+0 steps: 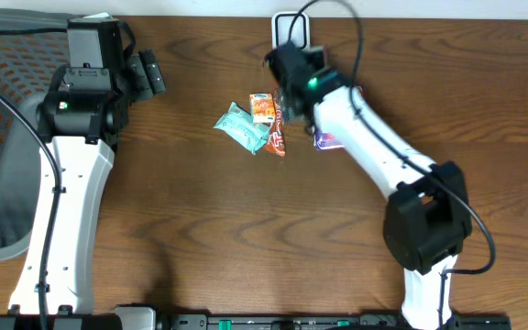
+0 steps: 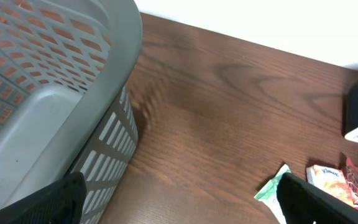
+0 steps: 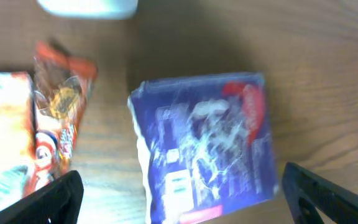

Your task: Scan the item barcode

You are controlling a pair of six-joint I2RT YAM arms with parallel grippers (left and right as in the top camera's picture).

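Right wrist: right pincer wide over blue packet, which lies loose on table beside snack packs. Left pincer wide, idle. Step looks like pickup; next, close on packet, present barcode.

white links, black joints, black cables

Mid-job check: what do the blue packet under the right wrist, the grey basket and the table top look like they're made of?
The blue packet looks like thin glossy plastic film: it crinkles and throws white glare. The basket seems to be matte grey moulded plastic, given its slotted wall. The table is dark wood or wood-look laminate; grain shows, with a slight sheen.
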